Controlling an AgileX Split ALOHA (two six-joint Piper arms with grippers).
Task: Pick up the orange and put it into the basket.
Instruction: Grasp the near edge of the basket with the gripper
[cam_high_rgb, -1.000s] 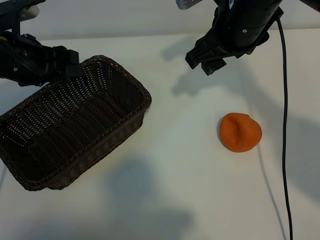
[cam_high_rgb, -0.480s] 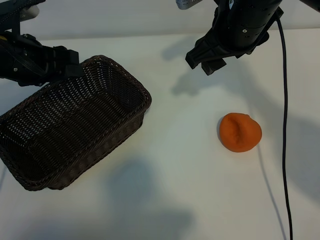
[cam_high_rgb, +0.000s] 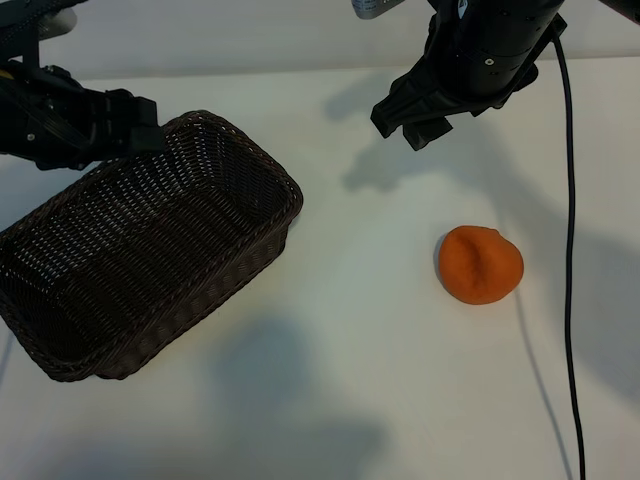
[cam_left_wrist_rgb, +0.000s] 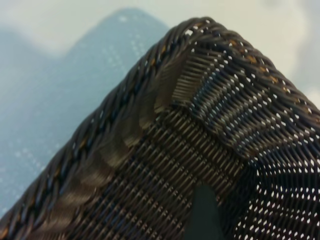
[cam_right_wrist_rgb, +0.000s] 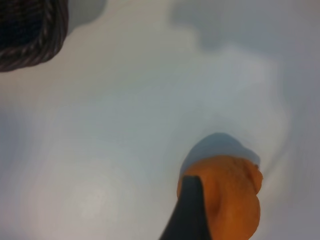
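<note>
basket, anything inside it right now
Nothing shows inside the basket: only bare dark weave. The left gripper covers part of its back rim. The orange lies out on the table.

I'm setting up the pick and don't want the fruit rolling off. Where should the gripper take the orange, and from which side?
Probably from straight above, fingers closing across the widest part of the orange. It is round and slightly lumpy, and lies alone on the bare table, with room on every side. The open right gripper hangs nearest to it; the basket lies well clear.
</note>
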